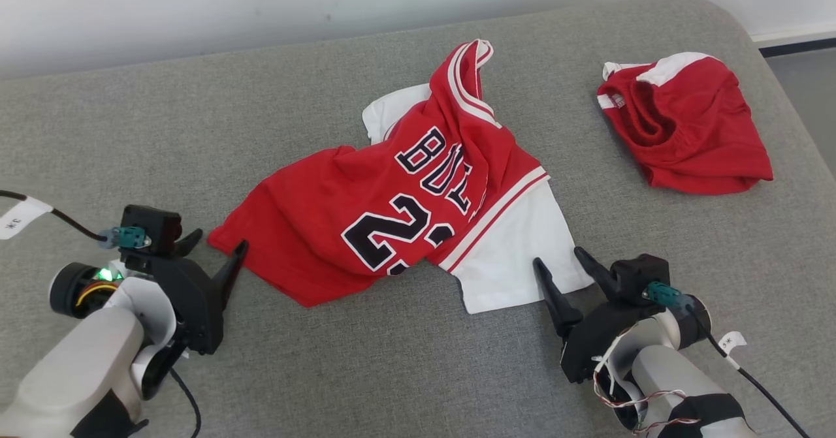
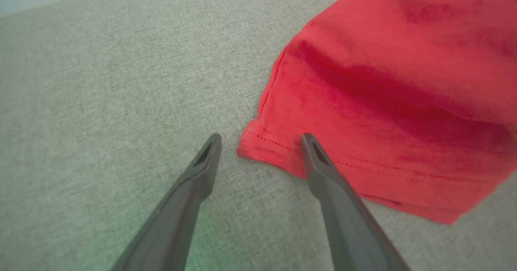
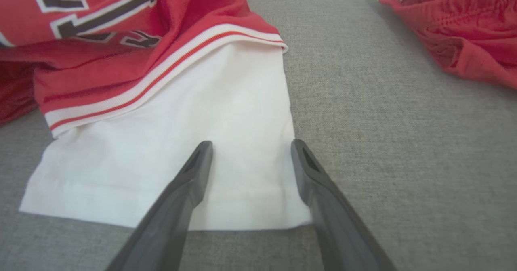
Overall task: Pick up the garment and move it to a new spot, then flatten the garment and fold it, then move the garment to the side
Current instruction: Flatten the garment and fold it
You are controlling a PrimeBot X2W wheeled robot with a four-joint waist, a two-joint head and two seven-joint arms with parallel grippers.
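Garment, red jersey, reads "BU", "2"

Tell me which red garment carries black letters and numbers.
The jersey in the middle; the shorts at the far right are plain red with white trim.

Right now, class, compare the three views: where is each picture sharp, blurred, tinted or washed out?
Head view: even soft light, sharp throughout, faint shadow under the jersey. Left wrist view: green tint on the grey surface beside the left gripper; the jersey blurs toward the top right. Right wrist view: the white sleeve is nearly washed out.
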